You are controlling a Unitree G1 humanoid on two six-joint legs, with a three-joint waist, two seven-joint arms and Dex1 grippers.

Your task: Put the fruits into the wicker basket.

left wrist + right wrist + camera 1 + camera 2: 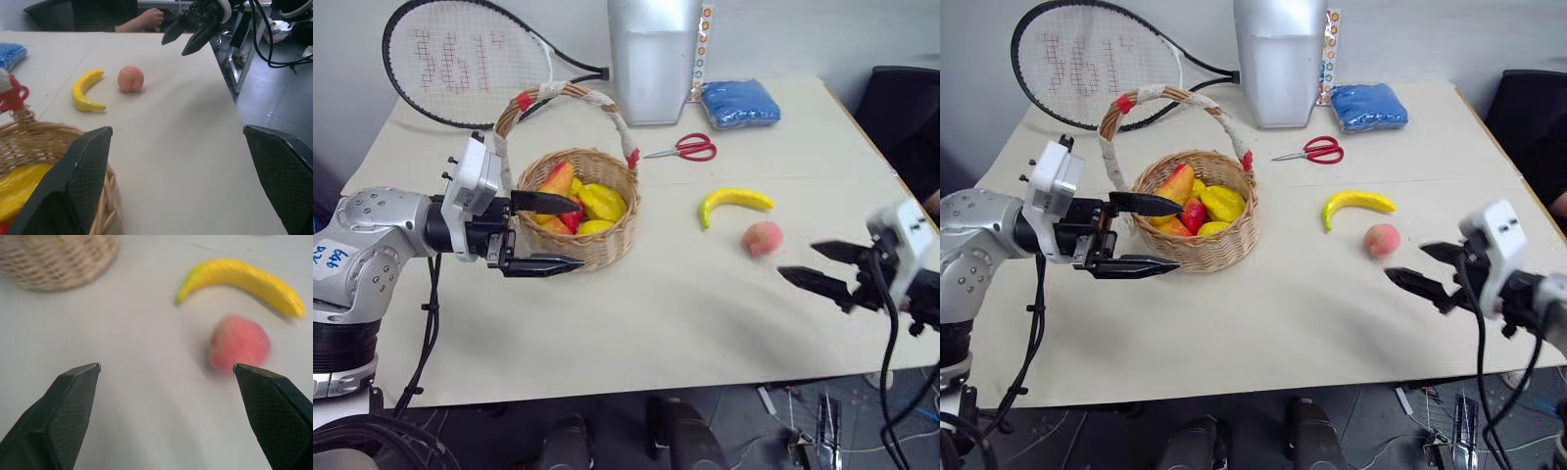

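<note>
nearest, at the right edge of the table (636, 343): right gripper (824, 266), jaws spread wide and empty, pointing in toward the middle. just beyond its tips, on the bare tabletop: peach (763, 238), loose, not touched. a little farther, beside the peach: banana (732, 203), lying curved, also loose.

on the left, level with these: left gripper (548, 233), jaws apart and holding nothing, one finger reaching over the near rim of the basket (607, 240), the other outside its wall. in the basket: mango (558, 182) propped among other yellow and red fruit; handle arched upright above.

farther back: scissors (685, 148), no part of the job, then a blue cloth bundle (740, 102), a silver container (654, 57) and a racket (470, 61) at the far left.

step in hand, by the look of it: partway done, with two fruits left out and the right gripper lined up for the next pick. next move, most likely: reach in over the peach, close squarely on its round sides so as not to roll it, then carry left across to the basket and clear the handle.
</note>
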